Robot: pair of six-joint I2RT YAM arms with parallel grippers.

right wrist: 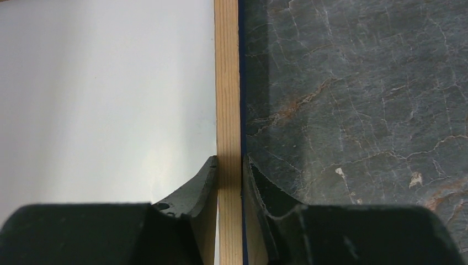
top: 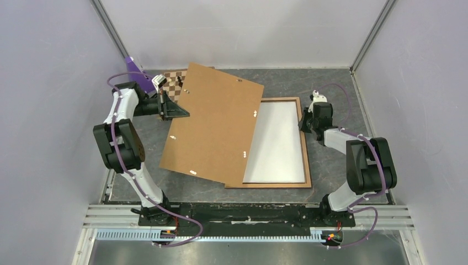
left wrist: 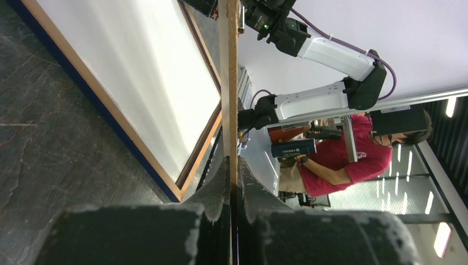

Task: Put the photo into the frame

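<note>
Your left gripper (left wrist: 232, 165) pinches backing board (top: 215, 121) edge; right gripper (right wrist: 229, 165) pinches frame (right wrist: 227, 83) rail. Photo (top: 278, 141) white-side-up inside frame. Only left wrist shows red-shirted person (left wrist: 353, 160).

A robotics lab, set up as a closed test cell. A dark stone-patterned tabletop (top: 298, 83) is boxed in on three sides by plain white panels (top: 237, 27) held in aluminium corner posts (top: 372, 34). Along the tabletop's near edge runs an aluminium rail (top: 110, 215) carrying two white-and-black robot arms, left (top: 118, 138) and right (top: 367, 163), trailing purple cables (top: 187, 229). Beyond that same edge sits a person in a red shirt (left wrist: 342, 160) under strip lights (left wrist: 441, 237).
</note>
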